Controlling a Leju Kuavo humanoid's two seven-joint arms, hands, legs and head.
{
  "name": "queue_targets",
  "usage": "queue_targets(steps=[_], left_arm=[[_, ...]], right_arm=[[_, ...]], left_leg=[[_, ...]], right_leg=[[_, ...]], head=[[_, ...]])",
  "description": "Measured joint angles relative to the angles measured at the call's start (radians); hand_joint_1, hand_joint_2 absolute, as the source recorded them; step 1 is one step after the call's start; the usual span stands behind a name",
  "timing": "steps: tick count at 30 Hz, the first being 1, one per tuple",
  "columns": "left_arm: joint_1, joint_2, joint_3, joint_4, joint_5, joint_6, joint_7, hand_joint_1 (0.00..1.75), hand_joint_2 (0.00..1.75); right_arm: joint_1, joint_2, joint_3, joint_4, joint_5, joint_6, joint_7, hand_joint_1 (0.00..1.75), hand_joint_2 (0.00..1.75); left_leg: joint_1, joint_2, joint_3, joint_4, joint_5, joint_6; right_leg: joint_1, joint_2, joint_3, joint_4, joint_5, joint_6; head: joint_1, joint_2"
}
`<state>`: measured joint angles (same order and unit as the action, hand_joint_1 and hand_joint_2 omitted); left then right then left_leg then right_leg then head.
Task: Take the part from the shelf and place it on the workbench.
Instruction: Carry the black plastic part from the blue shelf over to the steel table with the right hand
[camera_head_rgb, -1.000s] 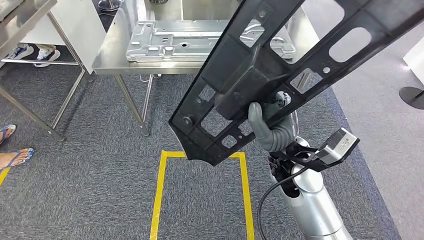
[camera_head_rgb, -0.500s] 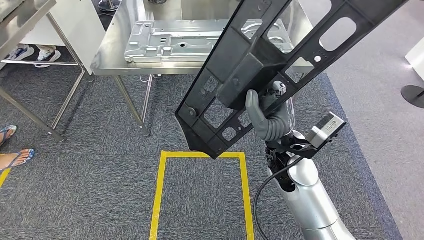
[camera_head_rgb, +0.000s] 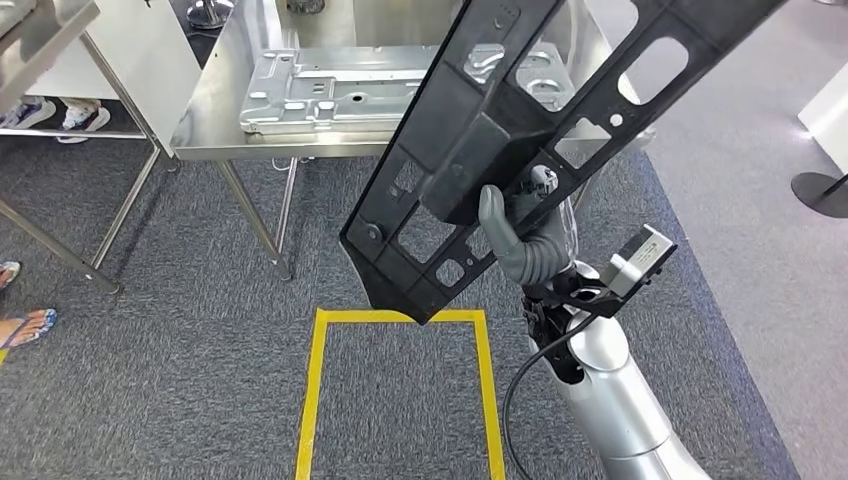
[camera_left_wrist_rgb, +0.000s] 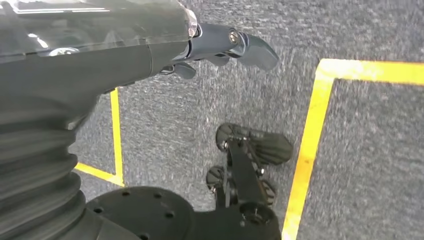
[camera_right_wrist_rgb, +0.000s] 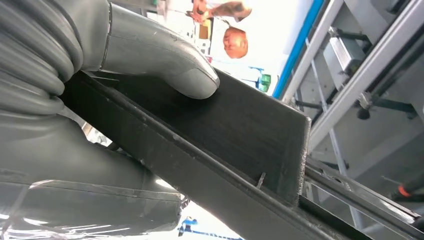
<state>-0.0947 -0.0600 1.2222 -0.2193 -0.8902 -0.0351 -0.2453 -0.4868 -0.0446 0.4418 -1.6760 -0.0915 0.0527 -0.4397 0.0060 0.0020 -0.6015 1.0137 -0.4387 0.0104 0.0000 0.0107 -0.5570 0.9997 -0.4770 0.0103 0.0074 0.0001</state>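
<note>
The long black perforated plastic frame part (camera_head_rgb: 520, 130) is grasped by the right hand (camera_head_rgb: 528, 245), thumb pressed on its raised middle block, and held tilted above the carpet, near the steel workbench (camera_head_rgb: 215, 115). The left hand (camera_left_wrist_rgb: 220, 45) hangs with nothing in it, fingers loosely apart. The frame should be levelled and lowered right of the stamped silver metal plate (camera_head_rgb: 330, 90), avoiding the table edge.

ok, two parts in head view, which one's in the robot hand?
The black slotted frame part, gripped by the right robot hand. The silver stamped plate lies flat on the steel workbench.
</note>
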Motion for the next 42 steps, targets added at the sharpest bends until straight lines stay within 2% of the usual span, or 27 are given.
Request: queue_targets(steps=[2,3,5,6,7,8,9,10,12,14,17,19,21,22,23,24,25,27,28,32,34,36,37,38,39,41,42], left_arm=[[0.000,-0.001,0.000,0.000,-0.003,-0.002,0.000,0.00,1.75],[-0.001,-0.001,0.000,0.000,-0.006,-0.004,0.000,0.00,1.75],[-0.002,-0.001,0.000,0.000,-0.010,-0.006,0.000,0.00,1.75],[-0.002,-0.001,0.000,0.000,-0.010,-0.006,0.000,0.00,1.75],[-0.002,0.000,0.000,0.000,-0.010,-0.006,0.001,0.00,1.75],[-0.001,0.000,0.000,0.000,-0.010,-0.006,0.001,0.00,1.75],[-0.001,0.000,0.000,0.000,-0.010,-0.006,0.002,0.00,1.75],[-0.001,0.000,0.000,0.000,-0.010,-0.006,0.002,0.00,1.75],[-0.001,0.000,0.000,0.000,-0.010,-0.007,0.001,0.00,1.75],[-0.001,0.000,0.000,0.000,-0.010,-0.008,-0.001,0.00,1.75],[-0.003,0.002,0.000,0.000,-0.012,-0.017,-0.005,0.00,1.75],[-0.004,0.002,-0.001,0.000,-0.015,-0.023,-0.007,0.00,1.75],[-0.003,0.002,-0.001,0.000,-0.017,-0.026,-0.010,0.00,1.75],[-0.003,0.002,-0.001,0.000,-0.017,-0.026,-0.013,0.00,1.75],[-0.002,0.002,-0.001,0.000,-0.017,-0.026,-0.016,0.00,1.75],[-0.002,0.002,-0.001,0.000,-0.017,-0.026,-0.018,0.00,1.75],[-0.002,0.002,-0.001,0.000,-0.017,-0.026,-0.020,0.00,1.75],[-0.003,0.002,-0.001,0.000,-0.019,-0.027,-0.022,0.00,1.75],[-0.004,0.002,-0.001,0.000,-0.019,-0.027,-0.022,0.00,1.75],[-0.003,0.001,-0.001,0.000,-0.020,-0.025,-0.018,0.00,1.75],[-0.004,0.001,-0.001,0.000,-0.019,-0.024,-0.017,0.00,1.75],[-0.004,0.001,-0.001,0.000,-0.017,-0.024,-0.017,0.00,1.75],[-0.004,0.001,0.000,0.000,-0.016,-0.023,-0.016,0.00,1.75],[-0.004,0.001,0.000,0.000,-0.015,-0.023,-0.016,0.00,1.75],[-0.003,0.001,0.000,0.000,-0.014,-0.023,-0.016,0.00,1.75],[-0.003,-0.001,0.000,0.000,-0.012,-0.022,-0.014,0.00,1.75],[-0.004,-0.002,0.000,0.000,-0.011,-0.022,-0.014,0.00,1.75]], right_arm=[[-0.003,-0.001,0.003,-0.002,-0.022,0.039,-0.002,1.75,1.75],[-0.005,-0.003,0.006,-0.003,-0.036,0.076,-0.004,1.75,1.75],[-0.005,-0.006,0.021,-0.003,-0.044,0.144,-0.007,1.75,1.75],[-0.004,-0.007,0.030,-0.001,-0.035,0.160,-0.007,1.75,1.75],[-0.002,-0.008,0.039,0.002,-0.024,0.165,-0.007,1.75,1.75],[-0.001,-0.008,0.046,0.005,-0.016,0.165,-0.007,1.75,1.75],[-0.001,-0.009,0.051,0.007,-0.012,0.165,-0.007,1.75,1.75],[-0.003,-0.009,0.055,0.009,-0.009,0.166,-0.007,1.75,1.75],[-0.011,-0.010,0.063,0.012,-0.003,0.176,-0.008,1.75,1.75],[-0.021,-0.009,0.080,0.023,0.016,0.201,-0.017,1.75,1.75],[-0.036,-0.009,0.124,0.042,0.055,0.253,-0.054,1.75,1.75],[-0.049,-0.008,0.163,0.049,0.068,0.289,-0.089,1.75,1.75],[-0.059,-0.008,0.203,0.052,0.069,0.313,-0.122,1.75,1.75],[-0.060,-0.008,0.218,0.050,0.067,0.319,-0.132,1.75,1.75],[-0.061,-0.008,0.229,0.047,0.064,0.320,-0.137,1.75,1.75],[-0.061,-0.008,0.235,0.041,0.059,0.319,-0.137,1.75,1.75],[-0.061,-0.008,0.238,0.032,0.052,0.316,-0.136,1.75,1.75],[-0.062,-0.010,0.238,0.011,0.035,0.309,-0.132,1.75,1.75],[-0.062,-0.012,0.238,0.003,0.027,0.306,-0.130,1.75,1.75],[-0.065,-0.021,0.232,-0.008,0.007,0.305,-0.129,1.75,1.75],[-0.070,-0.021,0.230,-0.011,0.001,0.305,-0.129,1.75,1.75],[-0.073,-0.021,0.230,-0.010,-0.004,0.305,-0.129,1.75,1.75],[-0.072,-0.021,0.230,-0.009,-0.006,0.305,-0.129,1.75,1.75],[-0.073,-0.021,0.230,-0.008,-0.007,0.304,-0.128,1.75,1.75],[-0.075,-0.021,0.229,-0.007,-0.011,0.302,-0.128,1.75,1.75],[-0.087,-0.021,0.225,-0.007,-0.026,0.295,-0.123,1.75,1.75],[-0.097,-0.021,0.221,-0.006,-0.039,0.289,-0.121,1.75,1.75]], left_leg=[[0.004,0.001,0.005,-0.007,0.002,0.011],[0.007,0.001,0.008,-0.011,0.002,0.017],[0.006,0.003,0.010,-0.011,-0.001,0.023],[0.006,0.004,0.011,-0.010,-0.003,0.024],[0.006,0.004,0.012,-0.009,-0.005,0.024],[0.006,0.003,0.014,-0.008,-0.008,0.023],[0.006,0.002,0.017,-0.006,-0.011,0.021],[0.006,0.000,0.021,-0.004,-0.016,0.018],[0.004,-0.001,0.024,0.000,-0.023,0.009],[0.002,-0.001,0.024,-0.001,-0.027,-0.003],[0.005,0.001,0.024,0.012,-0.040,-0.020],[0.007,0.001,-0.016,0.099,-0.088,-0.029],[0.007,0.001,-0.087,0.238,-0.144,-0.034],[0.008,0.001,-0.113,0.282,-0.152,-0.035],[0.008,0.001,-0.120,0.287,-0.139,-0.035],[0.008,0.001,-0.105,0.247,-0.106,-0.033],[0.008,0.001,-0.074,0.178,-0.064,-0.031],[0.005,0.000,-0.010,0.047,-0.013,-0.022],[0.004,-0.001,0.005,0.016,-0.007,-0.017],[0.004,-0.001,0.014,-0.001,-0.010,0.008],[0.007,0.000,0.018,-0.007,-0.009,0.018],[0.005,0.001,0.019,-0.007,-0.011,0.023],[0.005,0.001,0.020,-0.006,-0.013,0.024],[0.004,0.000,0.021,-0.006,-0.015,0.024],[0.003,0.000,0.025,-0.005,-0.017,0.024],[0.002,-0.002,0.034,-0.005,-0.023,0.021],[0.000,-0.002,0.036,-0.004,-0.026,0.018]], right_leg=[[-0.001,-0.002,-0.011,0.027,-0.020,0.011],[-0.003,-0.002,-0.033,0.073,-0.045,0.015],[-0.007,-0.004,-0.107,0.212,-0.104,0.021],[-0.009,-0.004,-0.144,0.274,-0.121,0.023],[-0.011,-0.004,-0.165,0.302,-0.117,0.025],[-0.014,-0.005,-0.166,0.290,-0.094,0.026],[-0.015,-0.006,-0.146,0.238,-0.056,0.025],[-0.016,-0.008,-0.114,0.162,-0.014,0.023],[-0.012,-0.011,-0.064,0.045,0.034,0.016],[-0.007,-0.010,-0.053,0.018,0.035,0.008],[-0.011,-0.007,-0.046,0.007,0.037,-0.009],[-0.013,-0.008,-0.038,0.002,0.036,-0.019],[-0.010,-0.009,-0.034,0.002,0.031,-0.025],[-0.008,-0.008,-0.031,0.002,0.029,-0.027],[-0.007,-0.008,-0.028,0.002,0.027,-0.027],[-0.007,-0.007,-0.022,0.002,0.023,-0.026],[-0.007,-0.006,-0.016,0.003,0.019,-0.024],[-0.003,-0.003,-0.008,0.005,0.011,-0.016],[-0.001,-0.003,-0.007,0.006,0.008,-0.011],[-0.002,-0.002,-0.009,0.017,-0.005,0.011],[-0.005,-0.004,-0.046,0.097,-0.050,0.020],[-0.006,-0.005,-0.121,0.239,-0.108,0.026],[-0.007,-0.005,-0.152,0.290,-0.118,0.027],[-0.007,-0.005,-0.165,0.304,-0.109,0.026],[-0.006,-0.005,-0.155,0.273,-0.078,0.023],[-0.003,-0.006,-0.095,0.134,0.001,0.011],[0.000,-0.007,-0.068,0.068,0.027,0.005]], head=[[0.003,0.000],[0.004,0.000],[0.007,0.000],[0.006,0.000],[0.007,0.000],[0.007,0.000],[0.007,0.000],[0.007,0.000],[0.007,0.000],[0.006,0.000],[0.005,0.000],[0.003,0.000],[0.002,0.000],[0.002,0.000],[0.001,0.000],[0.001,0.000],[0.001,0.000],[0.001,0.000],[0.001,0.000],[0.003,0.000],[0.006,0.000],[0.008,0.000],[0.008,0.000],[0.009,0.000],[0.009,0.000],[0.009,0.000],[0.008,0.000]])
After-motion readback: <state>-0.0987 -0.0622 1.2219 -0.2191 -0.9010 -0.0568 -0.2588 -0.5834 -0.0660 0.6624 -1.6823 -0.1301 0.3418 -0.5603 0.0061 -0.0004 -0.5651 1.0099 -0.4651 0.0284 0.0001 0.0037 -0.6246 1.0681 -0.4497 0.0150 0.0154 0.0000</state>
